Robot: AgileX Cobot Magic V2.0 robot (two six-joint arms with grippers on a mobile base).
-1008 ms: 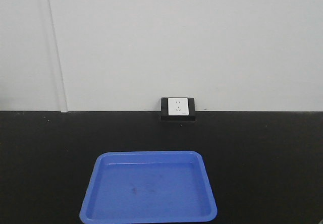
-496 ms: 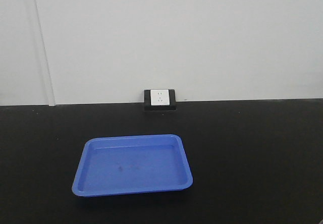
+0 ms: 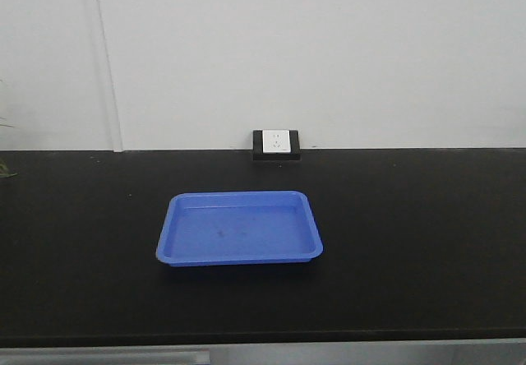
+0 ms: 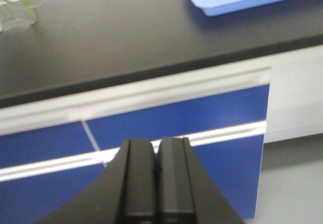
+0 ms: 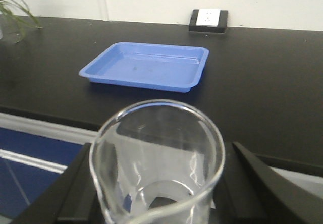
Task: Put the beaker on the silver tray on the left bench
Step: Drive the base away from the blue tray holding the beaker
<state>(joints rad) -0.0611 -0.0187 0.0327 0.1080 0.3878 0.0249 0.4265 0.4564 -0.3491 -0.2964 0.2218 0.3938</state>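
Backs away from counter (image 3: 411, 242), blue tray (image 3: 239, 227) at centre now smaller. Grips beaker (image 5: 157, 163) upright in right gripper (image 5: 161, 193); left gripper (image 4: 155, 183) closed, empty. Prob. off to left bench.

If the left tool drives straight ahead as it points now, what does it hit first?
Left tool likely meets the blue cabinet front below the black benchtop first; depth is unclear.

The tray (image 3: 238, 228) is plain blue on a black benchtop (image 3: 411, 242), the wall (image 3: 329, 44) white, the socket (image 3: 277, 141) white in a black surround, the cabinet fronts (image 4: 202, 115) blue with pale strips, the beaker (image 5: 156, 148) colourless clear glass.
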